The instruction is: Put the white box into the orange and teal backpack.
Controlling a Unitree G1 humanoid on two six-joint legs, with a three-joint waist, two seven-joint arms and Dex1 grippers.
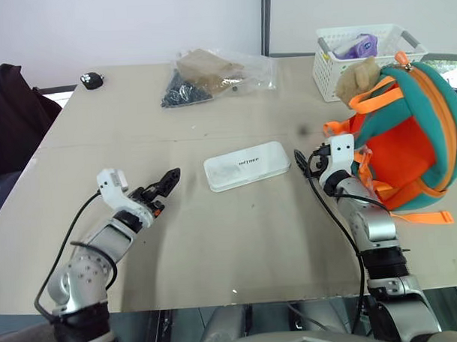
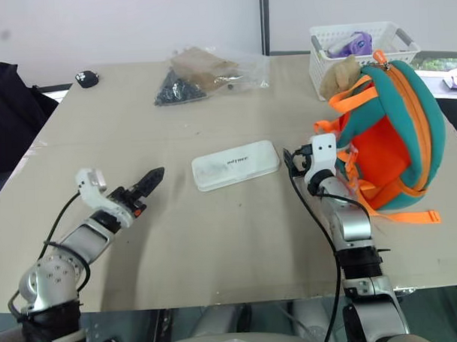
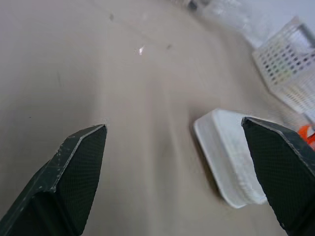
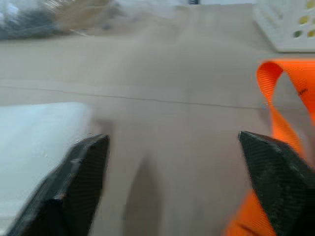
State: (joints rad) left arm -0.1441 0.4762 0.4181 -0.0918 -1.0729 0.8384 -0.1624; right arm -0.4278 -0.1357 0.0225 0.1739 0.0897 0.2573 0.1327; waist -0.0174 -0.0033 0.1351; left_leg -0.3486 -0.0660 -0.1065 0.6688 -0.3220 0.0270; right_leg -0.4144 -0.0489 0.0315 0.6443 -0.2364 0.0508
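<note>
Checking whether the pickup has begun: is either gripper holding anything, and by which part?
Nothing is held. The left gripper and right gripper are open over the table, with the flat white box lying untouched between them.

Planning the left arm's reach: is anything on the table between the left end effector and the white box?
Nothing visible. Bare table lies between the left end effector and the white box, which lies flat and untouched.

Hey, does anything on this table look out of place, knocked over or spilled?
Nothing is spilled or damaged. The flat white box lies slightly askew on the tan table, and the orange and teal fabric backpack stands upright near the table's right edge.
</note>
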